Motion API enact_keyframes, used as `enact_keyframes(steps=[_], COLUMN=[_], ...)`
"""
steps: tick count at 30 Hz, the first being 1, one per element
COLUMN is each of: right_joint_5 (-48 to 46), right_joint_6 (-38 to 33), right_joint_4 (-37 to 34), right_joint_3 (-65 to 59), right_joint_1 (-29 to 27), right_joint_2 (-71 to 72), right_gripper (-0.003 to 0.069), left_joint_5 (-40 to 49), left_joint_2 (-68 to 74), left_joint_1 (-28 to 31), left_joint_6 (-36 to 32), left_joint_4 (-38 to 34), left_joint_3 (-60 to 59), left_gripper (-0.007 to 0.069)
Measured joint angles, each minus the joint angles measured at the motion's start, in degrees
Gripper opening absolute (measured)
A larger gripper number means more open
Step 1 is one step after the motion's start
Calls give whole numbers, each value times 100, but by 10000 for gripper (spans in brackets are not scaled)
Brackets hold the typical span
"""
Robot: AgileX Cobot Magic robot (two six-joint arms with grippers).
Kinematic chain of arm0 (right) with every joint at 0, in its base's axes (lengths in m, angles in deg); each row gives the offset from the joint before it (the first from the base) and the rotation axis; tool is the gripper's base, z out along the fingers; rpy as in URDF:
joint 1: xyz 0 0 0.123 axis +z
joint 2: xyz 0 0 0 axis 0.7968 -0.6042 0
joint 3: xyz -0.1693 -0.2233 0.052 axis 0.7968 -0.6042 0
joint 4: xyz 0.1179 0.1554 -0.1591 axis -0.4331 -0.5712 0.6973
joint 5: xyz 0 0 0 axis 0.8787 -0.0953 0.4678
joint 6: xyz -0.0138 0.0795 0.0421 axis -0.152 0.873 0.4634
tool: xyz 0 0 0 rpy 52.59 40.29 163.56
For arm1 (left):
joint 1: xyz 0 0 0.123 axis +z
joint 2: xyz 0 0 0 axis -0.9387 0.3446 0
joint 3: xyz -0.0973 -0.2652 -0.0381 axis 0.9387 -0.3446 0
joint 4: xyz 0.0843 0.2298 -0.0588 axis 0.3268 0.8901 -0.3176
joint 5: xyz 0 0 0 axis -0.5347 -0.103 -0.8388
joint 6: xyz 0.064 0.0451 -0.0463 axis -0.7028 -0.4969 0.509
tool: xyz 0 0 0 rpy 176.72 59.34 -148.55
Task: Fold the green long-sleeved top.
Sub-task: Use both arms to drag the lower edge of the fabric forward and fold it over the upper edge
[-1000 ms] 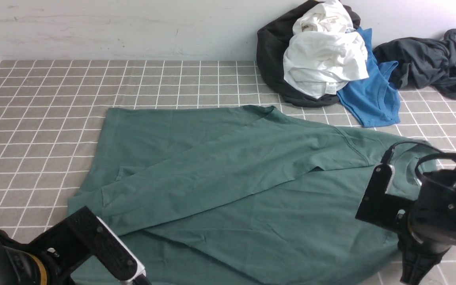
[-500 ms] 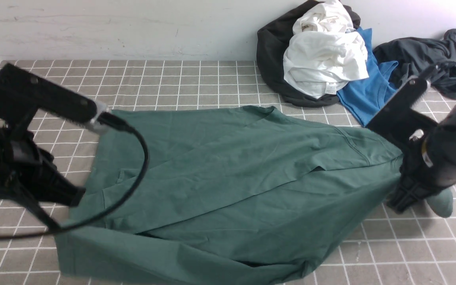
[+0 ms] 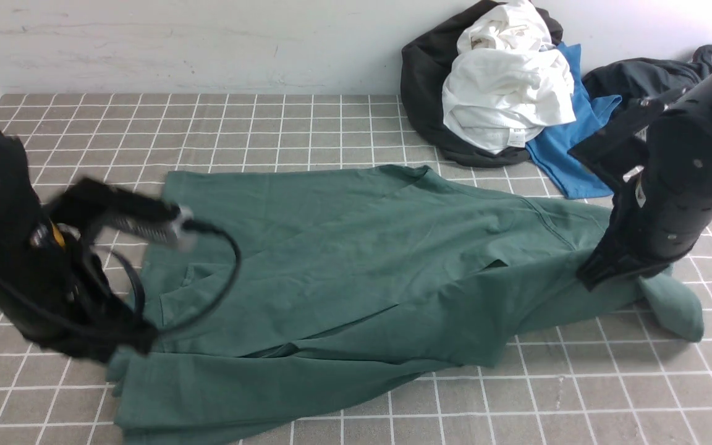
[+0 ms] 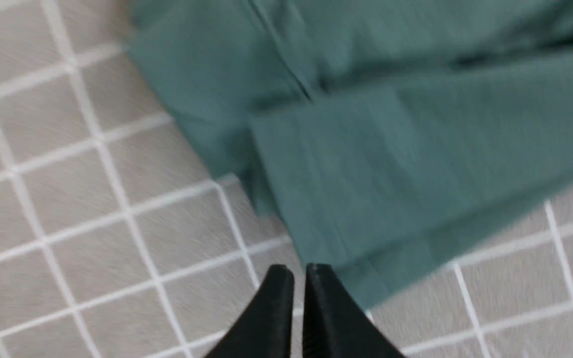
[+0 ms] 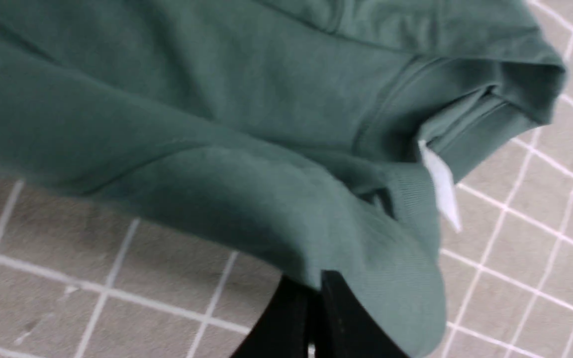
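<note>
I'm gripping the green long-sleeved top (image 3: 356, 259) in right jaws; left jaws clamped, catch unclear, so a slipping hem risks skewing the fold.

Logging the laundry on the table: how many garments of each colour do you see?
green long-sleeved top: 1
black garment: 1
white bundle, pieces unclear: 1
blue t-shirt: 1
dark grey garment: 1
Total: 5

green long-sleeved top (image 3: 356, 259): matt knit cloth | tablecloth (image 3: 269, 123): matt woven cloth
</note>
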Motion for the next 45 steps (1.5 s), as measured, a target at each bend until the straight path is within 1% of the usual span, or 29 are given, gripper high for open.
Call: enact_keyframes(steps=[2, 3, 4, 6, 9, 10, 11, 12, 14, 19, 22, 24, 25, 27, 28, 30, 34, 37, 38, 41, 42, 43, 45], right_joint_5=[72, 106, 203, 412, 583, 583, 606, 606, 610, 610, 610, 610, 610, 610, 610, 610, 556, 468, 432, 486, 634, 665, 1098], right_joint_6=[-227, -281, -425, -637, -812, -812, -853, -873, -886, -923, -955, -960, -960, -972, -979, -998, -1016, -1022, -1022, -1022, -1022, -1022, -1055], right_joint_4=[-274, -304, -495, -738, -930, -940, -981, -989, -1001, -1008, -1043, -1045, -1051, -1061, -1063, -1063, -956, -795, -667, -306, -100, -72, 145], right_joint_3=[-50, -51, -78, -79, -79, -79, -79, -79, -79, -79, -79, -79, -79, -79, -79, -79, -79, -79, -79, -79, -79, -79, -79], right_joint_1=[0, 0, 0, 0, 0, 0, 0, 0, 0, 0, 0, 0, 0, 0, 0, 0, 0, 0, 0, -6, -36, -44, -209], right_joint_2=[0, 0, 0, 0, 0, 0, 0, 0, 0, 0, 0, 0, 0, 0, 0, 0, 0, 0, 0, 0, 0, 0, 0], right_gripper=[-5, -5, -5, -5, -5, -5, -5, -5, -5, -5, -5, -5, -5, -5, -5, -5, -5, -5, -5, -5, -5, -5, -5], left_joint_5=[-319, -357, -591, -774, -737, -728, -685, -642, -619, -619, -776, -953, -968, -1040, -1040, -1040, -1024, -989, -878, -699, -674, -673, -660], left_joint_2=[0, 4, 21, 124, 359, 379, 572, 699, 842, 1208, 1317, 1316, 1316, 1273, 1231, 1111, 684, 235, -35, -365, -390, -390, -242], left_joint_1=[-164, -205, -329, -446, -479, -479, -479, -479, -479, -479, -479, -479, -479, -479, -479, -479, -479, -473, -413, -129, 46, 76, 453], left_joint_6=[-307, -340, -577, -883, -981, -988, -1001, -1006, -1006, -1006, -923, -652, -589, -248, -155, -65, 72, 328, 554, 856, 914, 910, 948], left_joint_4=[0, 0, 0, 0, 103, 131, 279, 398, 509, 591, 618, 643, 643, 690, 719, 772, 798, 807, 807, 807, 807, 807, 791], left_joint_3=[-244, -317, -418, -500, -509, -515, -520, -527, -527, -533, -533, -533, -533, -533, -533, -533, -533, -527, -471, -164, 33, 104, 522], left_gripper=[54, 58, 94, 169, 277, 283, 323, 339, 342, 325, 288, 222, 206, 84, 48, 15, 13, 13, 13, 13, 13, 13, 13])
